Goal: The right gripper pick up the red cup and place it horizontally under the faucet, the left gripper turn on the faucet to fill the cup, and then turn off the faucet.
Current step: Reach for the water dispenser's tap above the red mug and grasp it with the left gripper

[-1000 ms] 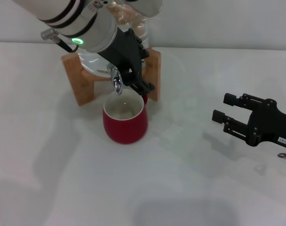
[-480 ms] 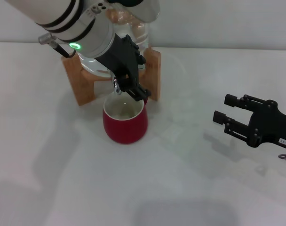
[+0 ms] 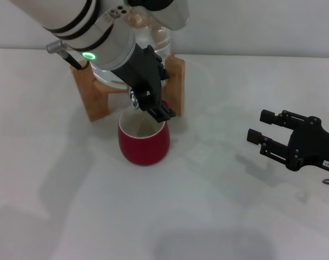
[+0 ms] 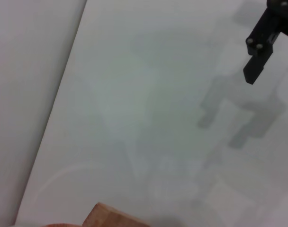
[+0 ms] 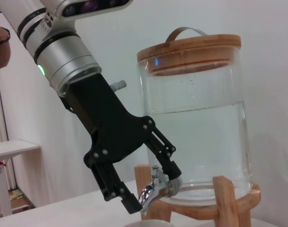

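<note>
The left gripper [image 3: 148,100] reaches down at the faucet [image 3: 134,99], its 2 black fingers [image 5: 168,153] spread, one on each side of the chrome tap in the right wrist view. The red cup [image 3: 143,138] stands upright directly under the spout, touching neither gripper. Behind the tap, the clear water jar [image 5: 196,118] with a wooden lid sits on a wooden stand [image 3: 94,100]. The right gripper [image 3: 262,127] hovers well apart over open white table [image 3: 208,216], fingers parted, holding nothing. A small white label on it is unreadable.
</note>
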Robot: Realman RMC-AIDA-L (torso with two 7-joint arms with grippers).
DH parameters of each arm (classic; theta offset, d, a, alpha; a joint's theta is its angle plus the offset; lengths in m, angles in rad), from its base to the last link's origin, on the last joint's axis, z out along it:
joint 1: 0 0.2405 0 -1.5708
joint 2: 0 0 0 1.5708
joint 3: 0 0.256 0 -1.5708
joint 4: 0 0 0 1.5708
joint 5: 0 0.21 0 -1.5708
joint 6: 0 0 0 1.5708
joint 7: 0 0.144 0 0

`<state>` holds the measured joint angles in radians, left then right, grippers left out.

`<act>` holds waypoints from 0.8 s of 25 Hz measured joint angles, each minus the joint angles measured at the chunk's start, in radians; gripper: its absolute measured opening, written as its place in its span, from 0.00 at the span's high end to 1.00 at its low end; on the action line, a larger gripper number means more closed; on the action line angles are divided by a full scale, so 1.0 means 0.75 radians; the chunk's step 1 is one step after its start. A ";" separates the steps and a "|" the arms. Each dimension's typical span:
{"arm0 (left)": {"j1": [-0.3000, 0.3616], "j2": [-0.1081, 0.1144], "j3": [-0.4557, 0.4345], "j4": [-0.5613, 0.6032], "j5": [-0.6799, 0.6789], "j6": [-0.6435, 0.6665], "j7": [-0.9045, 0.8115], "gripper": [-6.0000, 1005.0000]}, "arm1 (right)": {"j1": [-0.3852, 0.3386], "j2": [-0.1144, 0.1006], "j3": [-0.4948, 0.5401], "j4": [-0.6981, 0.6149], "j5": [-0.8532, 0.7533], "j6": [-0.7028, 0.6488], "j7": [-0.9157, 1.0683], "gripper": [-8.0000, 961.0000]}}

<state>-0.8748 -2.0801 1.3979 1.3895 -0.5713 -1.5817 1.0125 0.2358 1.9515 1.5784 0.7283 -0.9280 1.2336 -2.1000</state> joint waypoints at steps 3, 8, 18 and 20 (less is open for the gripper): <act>0.008 0.000 0.001 0.030 -0.004 -0.015 -0.005 0.19 | 0.000 0.000 0.000 -0.001 0.000 0.001 0.000 0.43; 0.012 0.000 0.002 0.061 -0.005 -0.058 -0.017 0.19 | 0.001 -0.002 0.000 -0.002 0.000 0.002 0.000 0.43; 0.027 0.000 0.010 0.109 -0.006 -0.097 -0.030 0.19 | 0.003 -0.003 0.000 -0.002 0.000 0.000 0.000 0.43; 0.027 0.000 0.014 0.110 -0.002 -0.100 -0.030 0.19 | 0.003 -0.003 0.000 -0.002 0.000 0.000 0.000 0.43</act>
<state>-0.8545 -2.0801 1.4086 1.4723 -0.5730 -1.6567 0.9897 0.2383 1.9496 1.5784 0.7270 -0.9280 1.2334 -2.1000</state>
